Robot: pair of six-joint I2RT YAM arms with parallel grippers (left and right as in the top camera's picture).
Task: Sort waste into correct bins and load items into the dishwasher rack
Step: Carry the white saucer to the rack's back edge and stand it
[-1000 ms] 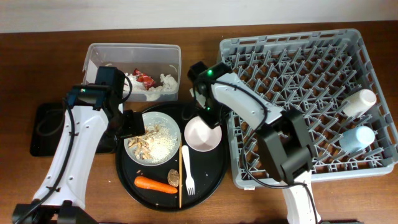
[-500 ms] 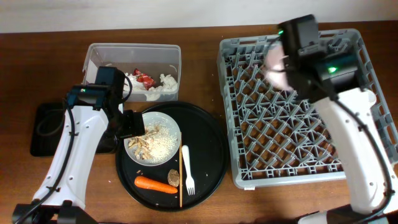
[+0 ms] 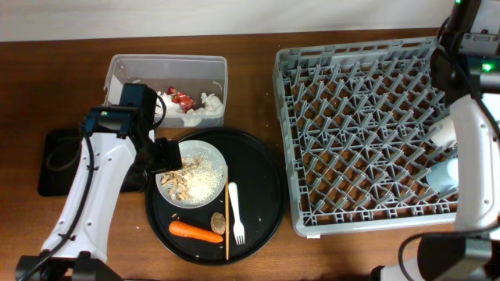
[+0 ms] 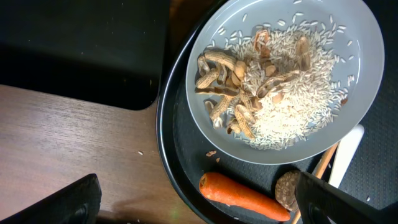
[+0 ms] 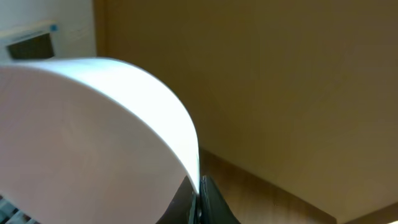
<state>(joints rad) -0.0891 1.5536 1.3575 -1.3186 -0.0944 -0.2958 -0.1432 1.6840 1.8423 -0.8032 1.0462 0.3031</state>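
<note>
Right gripper (image 5: 199,198) is pinching the pinkish-white bowl (image 5: 93,143) by its rim alone, somewhere off the far right corner of the dishwasher rack (image 3: 359,117) — the overhead camera can't see it. It's a thin hold: one swing could slip it, and on the way down it might clip the white cup (image 3: 440,133). Left gripper (image 3: 166,156) hangs wide open over the white plate (image 4: 348,56) of rice and peanut shells (image 4: 249,93) — tip that and the scraps scatter.

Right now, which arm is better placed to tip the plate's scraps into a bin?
Probably left. The left pincer, open, hangs over the plate near the tub. The right pincer is off at the far corner of the rack, holding the bowl.
</note>
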